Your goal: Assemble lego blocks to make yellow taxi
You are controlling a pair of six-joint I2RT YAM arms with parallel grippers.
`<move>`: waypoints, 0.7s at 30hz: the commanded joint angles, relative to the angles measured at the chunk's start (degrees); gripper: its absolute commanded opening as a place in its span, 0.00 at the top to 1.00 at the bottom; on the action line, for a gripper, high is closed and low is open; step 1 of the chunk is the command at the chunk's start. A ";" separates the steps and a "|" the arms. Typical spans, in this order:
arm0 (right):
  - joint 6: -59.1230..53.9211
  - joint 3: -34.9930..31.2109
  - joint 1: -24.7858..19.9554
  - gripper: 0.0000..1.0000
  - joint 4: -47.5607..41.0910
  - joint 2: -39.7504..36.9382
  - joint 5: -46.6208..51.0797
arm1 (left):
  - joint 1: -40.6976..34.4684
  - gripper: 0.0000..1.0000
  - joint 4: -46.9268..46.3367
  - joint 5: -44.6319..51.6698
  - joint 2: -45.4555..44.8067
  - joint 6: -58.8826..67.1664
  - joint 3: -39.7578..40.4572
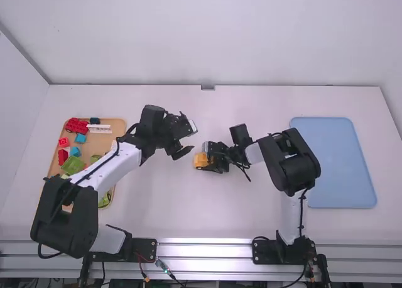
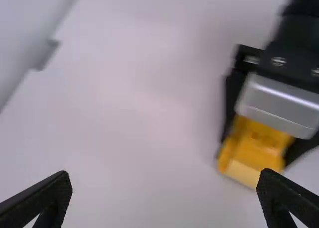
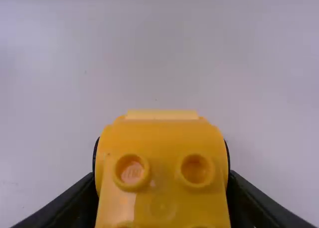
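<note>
Right end effector [image 1: 210, 157]: clenched on the yellow block [image 3: 162, 138], one finger on either side. Block sits near the middle of the white table [image 1: 163, 206], between the two arms; cannot tell whether it touches the surface. Writing: small raised marks inside one stud [image 3: 131, 172], too faint to make out. Count: two round studs in full, further ones cut by the view's edge. One paler yellow strip along the block's far end.

Left end effector [image 1: 187, 139]: released, fingers wide apart, nothing between them, near the yellow block.

Left side: one tan tray [image 1: 115, 123], partly behind the left arm. In it, one red wheeled piece [image 1: 76, 126], one white block [image 1: 99, 129], one dark block [image 1: 95, 121], two small blue blocks [image 1: 80, 138], two small red blocks [image 1: 63, 156], several green pieces [image 1: 73, 165], full count hidden. Right side: one blue tray [image 1: 342, 168].
</note>
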 commanded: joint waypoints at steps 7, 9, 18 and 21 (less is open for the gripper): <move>3.34 2.16 -1.27 0.56 -3.37 -1.01 1.73 | 0.48 0.01 15.65 -26.38 -2.19 -21.35 -8.22; 2.25 3.17 -2.19 0.56 -8.79 -3.58 4.52 | 0.48 0.01 19.08 -28.04 -2.14 -20.35 -10.01; -4.09 7.30 -10.05 0.60 -28.41 -15.06 16.46 | 0.48 0.01 29.77 -37.35 -2.14 -25.75 -14.78; -0.33 7.28 -15.21 0.60 -31.74 -18.91 25.64 | 0.50 0.01 30.29 -38.23 -2.14 -26.84 -15.28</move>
